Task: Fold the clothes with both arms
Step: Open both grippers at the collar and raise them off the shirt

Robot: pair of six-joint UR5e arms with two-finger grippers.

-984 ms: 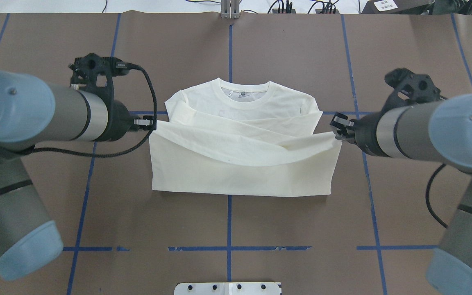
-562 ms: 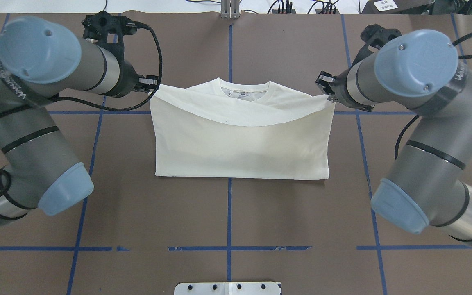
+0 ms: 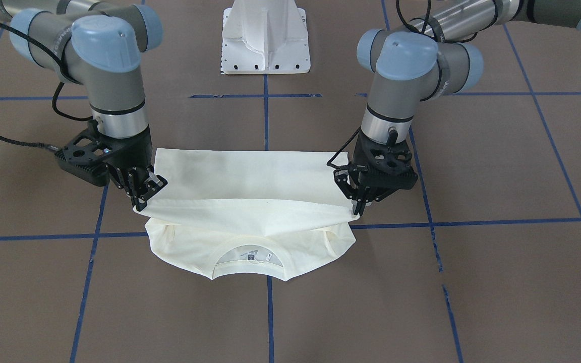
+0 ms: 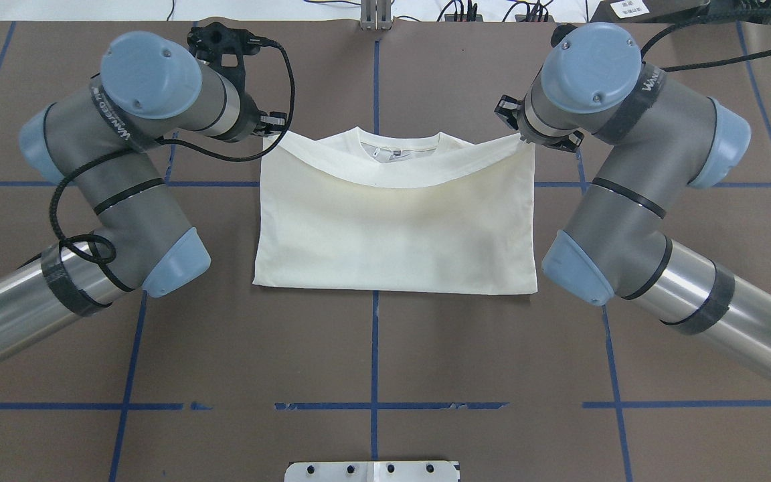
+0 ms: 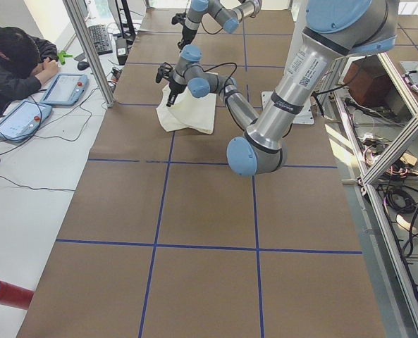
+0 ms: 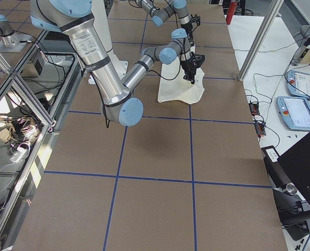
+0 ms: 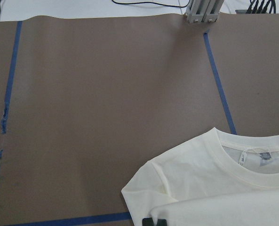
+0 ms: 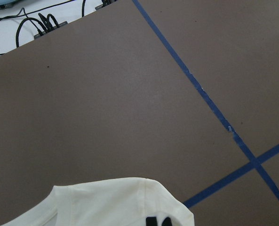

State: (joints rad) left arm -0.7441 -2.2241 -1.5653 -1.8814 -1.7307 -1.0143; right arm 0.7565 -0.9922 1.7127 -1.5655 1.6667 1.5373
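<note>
Pinching the doubled-over hem at its two corners, both sets of fingers were clenched on cloth: the left fingers [image 3: 357, 207] on the shirt's left corner, the right fingers [image 3: 142, 200] on its right corner. The cream shirt [image 4: 395, 227] lay plain side up in the middle of the brown surface [image 4: 372, 361]. Its near half was folded over the far half, with a straight crease along the near edge. Between the two grips the held hem sagged in a shallow curve and was lifted well off the layer beneath at the corners. Just beyond that curve the collar [image 4: 399, 142] and its small label showed — the far end of the garment lay flat, shoulders peeking out on either side. The left arm [image 4: 124, 167] bent in at the shirt's left, the right arm [image 4: 626, 167] at its right. A white pedestal base [image 3: 266, 40] stood at the near side, between the arms.
</note>
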